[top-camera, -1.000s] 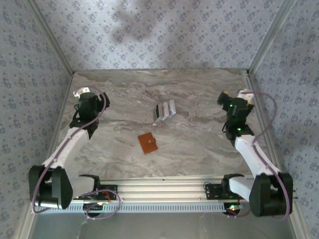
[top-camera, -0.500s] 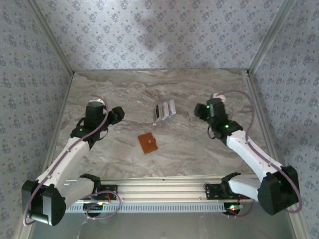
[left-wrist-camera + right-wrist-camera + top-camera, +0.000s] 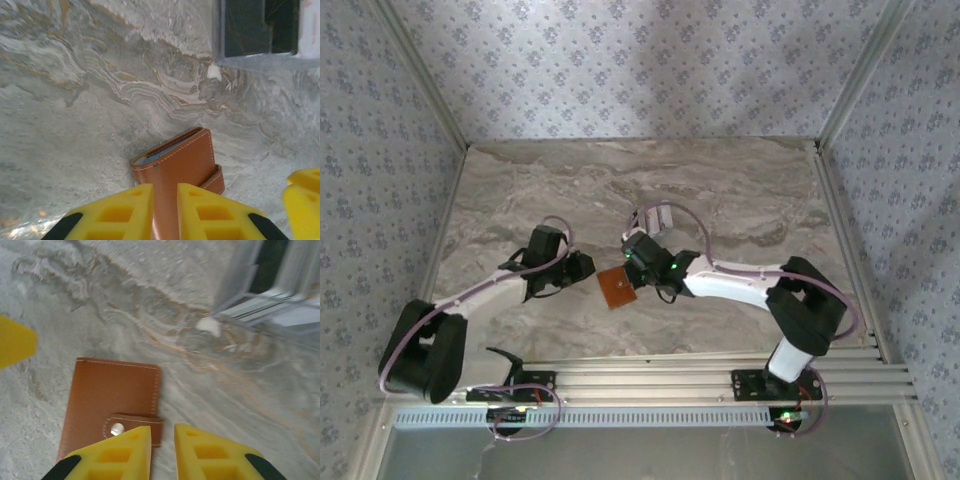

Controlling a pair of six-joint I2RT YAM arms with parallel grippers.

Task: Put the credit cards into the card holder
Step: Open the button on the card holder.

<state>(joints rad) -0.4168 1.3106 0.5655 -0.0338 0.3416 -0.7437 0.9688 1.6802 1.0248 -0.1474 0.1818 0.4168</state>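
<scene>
The marble table [image 3: 750,190] under me is grey-beige with rusty veins, shut in on three sides by walls [image 3: 620,70] of pale blue patterned wallpaper. Ribbed aluminium rails [image 3: 650,375] run across the bottom of the overhead frame.

The card holder [image 3: 617,289] lies flat and closed just below the middle of that frame, tan leather with pale stitching. My left gripper [image 3: 588,268] hangs close to its left edge and my right gripper [image 3: 631,271] over its upper right corner.

In my left wrist view the holder [image 3: 182,162] sits low centre, a blue-grey lining peeking from its upper edge. My yellow fingers [image 3: 125,210] are drawn together to a thin slit and grip nothing.

In my right wrist view the fingers [image 3: 120,452] are likewise pressed close and empty, just beside the snap tab [image 3: 132,426] of the holder [image 3: 107,390].

The credit cards [image 3: 665,212] lie above the holder, near the frame's centre. They appear upper right in both wrist views [image 3: 257,30] [image 3: 280,295], pale with a dark one among them.
</scene>
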